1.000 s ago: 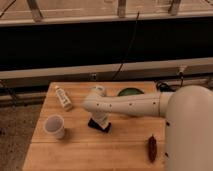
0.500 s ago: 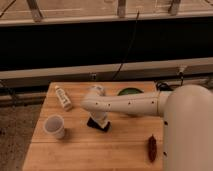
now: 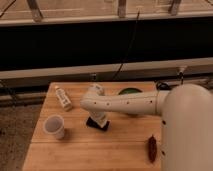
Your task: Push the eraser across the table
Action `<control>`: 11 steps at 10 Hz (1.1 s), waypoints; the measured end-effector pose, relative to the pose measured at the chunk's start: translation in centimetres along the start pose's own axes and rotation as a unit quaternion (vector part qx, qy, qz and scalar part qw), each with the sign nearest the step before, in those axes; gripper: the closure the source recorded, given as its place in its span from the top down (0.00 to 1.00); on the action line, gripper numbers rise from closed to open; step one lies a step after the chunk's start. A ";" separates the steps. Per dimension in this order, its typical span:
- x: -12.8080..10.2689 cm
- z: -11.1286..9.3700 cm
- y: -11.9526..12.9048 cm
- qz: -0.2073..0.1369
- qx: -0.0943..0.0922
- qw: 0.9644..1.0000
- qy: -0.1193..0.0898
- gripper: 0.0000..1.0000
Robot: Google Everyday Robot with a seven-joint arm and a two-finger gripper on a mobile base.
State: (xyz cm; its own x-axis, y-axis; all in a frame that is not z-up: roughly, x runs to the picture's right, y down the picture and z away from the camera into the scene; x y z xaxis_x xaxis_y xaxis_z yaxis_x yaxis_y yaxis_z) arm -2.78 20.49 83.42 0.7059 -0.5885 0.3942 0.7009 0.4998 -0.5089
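Down on eraser (image 3: 96, 124): end effector (image 3: 99, 118); no legible writing.

claw (image 3: 99, 119) on eraser (image 3: 96, 124), cup (image 3: 54, 126) blocks left

No legible text, seemingly, anywhere.

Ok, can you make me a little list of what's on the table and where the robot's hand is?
table: light wooden top
eraser: flat black block near the middle, partly under the gripper
gripper: at the end of the white arm, down on the eraser
cup: white, upright, left of the eraser
white bottle: lying at the back left
green bowl: at the back, mostly hidden behind the arm
dark red thing: long, lying front right
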 end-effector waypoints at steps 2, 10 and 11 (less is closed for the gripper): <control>0.0 -0.1 -0.4 -0.004 0.000 1.000 0.001 0.03; -0.6 -0.3 -1.6 -0.017 -0.001 1.000 0.003 0.03; -0.8 -0.3 -1.9 -0.021 -0.001 1.000 0.004 0.03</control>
State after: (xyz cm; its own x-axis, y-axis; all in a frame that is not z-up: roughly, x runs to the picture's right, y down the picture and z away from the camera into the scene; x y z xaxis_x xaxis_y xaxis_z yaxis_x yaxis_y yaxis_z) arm -4.66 19.81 83.81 0.6751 -0.6134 0.4099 0.7297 0.4736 -0.4932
